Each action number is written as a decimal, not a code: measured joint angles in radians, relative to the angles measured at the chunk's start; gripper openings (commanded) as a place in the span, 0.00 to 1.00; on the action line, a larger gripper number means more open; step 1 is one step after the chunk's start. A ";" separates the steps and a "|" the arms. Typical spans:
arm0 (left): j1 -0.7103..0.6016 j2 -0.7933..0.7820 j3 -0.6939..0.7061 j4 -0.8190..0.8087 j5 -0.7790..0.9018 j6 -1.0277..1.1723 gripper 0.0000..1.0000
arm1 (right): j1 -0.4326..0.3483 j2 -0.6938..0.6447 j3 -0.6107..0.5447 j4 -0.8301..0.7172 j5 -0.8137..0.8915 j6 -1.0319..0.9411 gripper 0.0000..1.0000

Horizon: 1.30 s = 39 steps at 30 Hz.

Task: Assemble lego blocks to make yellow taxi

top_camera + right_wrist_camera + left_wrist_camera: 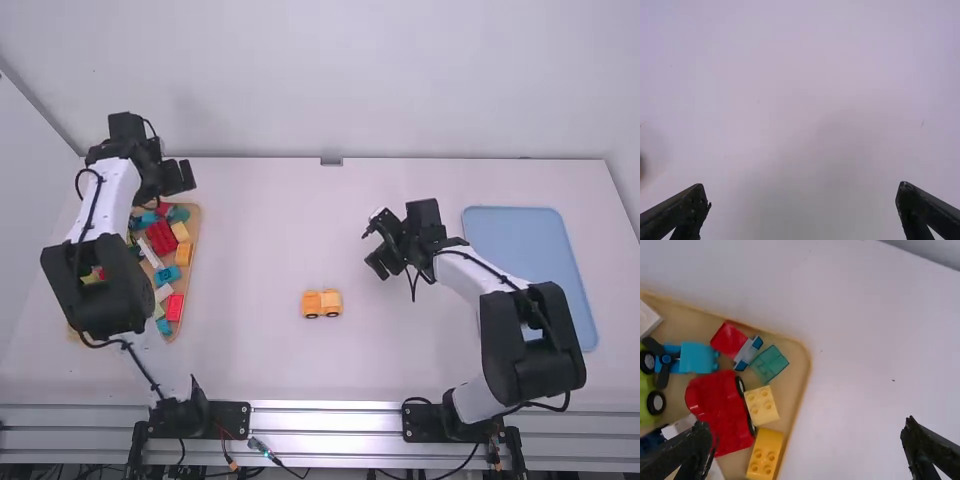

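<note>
An orange-yellow wheeled base (321, 303) with raised blocks stands upright on the white table near its middle. My left gripper (180, 178) is above the far end of the wooden tray; in the left wrist view the left gripper (807, 445) is open, over the tray's edge and bare table. Below it lie a pale yellow block (761, 405) and an orange-yellow block (764, 454). Up and right of the wheeled base, my right gripper (378, 268) hangs over the table; in the right wrist view the right gripper (802, 210) stands open with nothing between its fingers.
The wooden tray (190, 300) at the left holds several coloured blocks, among them a red car piece (722, 410), a teal block (769, 363) and a light blue piece (697, 358). A blue tray (515, 230) lies at the right behind the right arm.
</note>
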 measured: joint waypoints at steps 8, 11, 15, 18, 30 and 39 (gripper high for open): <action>0.000 0.219 0.227 -0.168 -0.026 -0.043 0.99 | 0.000 0.000 0.031 -0.050 0.003 0.030 0.99; 0.000 0.288 0.278 -0.200 -0.029 -0.062 0.93 | 0.000 0.000 0.043 -0.064 0.003 0.036 0.99; 0.000 0.325 0.282 -0.240 -0.056 -0.113 0.86 | 0.000 0.000 0.048 -0.070 0.003 0.037 0.99; 0.000 0.328 0.282 -0.244 -0.070 -0.152 0.82 | 0.000 0.000 0.048 -0.071 0.003 0.040 0.99; 0.000 0.328 0.163 -0.151 -0.078 -0.209 0.76 | 0.000 0.000 0.048 -0.072 0.003 0.044 0.99; -0.001 0.328 0.134 -0.115 -0.078 -0.209 0.70 | 0.000 0.000 0.048 -0.072 0.003 0.043 0.99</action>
